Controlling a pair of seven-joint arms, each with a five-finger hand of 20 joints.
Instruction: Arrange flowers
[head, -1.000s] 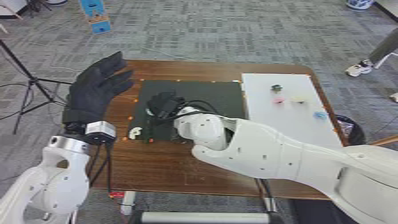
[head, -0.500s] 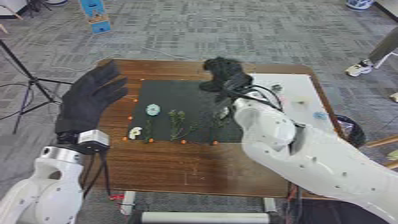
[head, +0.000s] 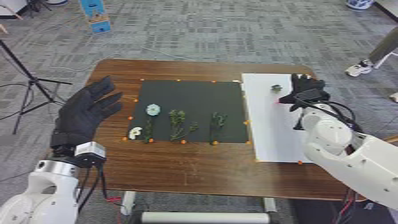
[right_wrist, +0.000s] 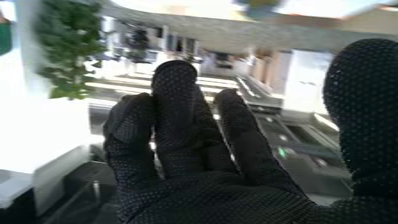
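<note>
My right hand (head: 306, 91) is over the right part of the white sheet (head: 271, 130), fingers loosely extended. In the right wrist view the right hand (right_wrist: 213, 195) has relaxed fingers and thumb apart, holding nothing. Left of the black mat my left hand (head: 82, 114) hovers with straight fingers. On the black mat (head: 191, 90) lie a pale blue flower on a stem (head: 153, 109), a leafy green sprig (head: 177, 119) and another green stem (head: 218, 120). A dark green flower head (head: 276, 88) sits on the white sheet, and a bit of pink (head: 279, 102) shows beside my right hand.
A small white piece (head: 135, 132) lies at the mat's lower left corner. Orange markers dot the edges of the mat and sheet. The brown wooden table (head: 200, 172) extends in front of both. A black tripod (head: 34, 80) stands on the floor to the left.
My right hand has moved right, from over the black mat to over the white sheet, uncovering the stems. My left hand has shifted slightly down and left.
</note>
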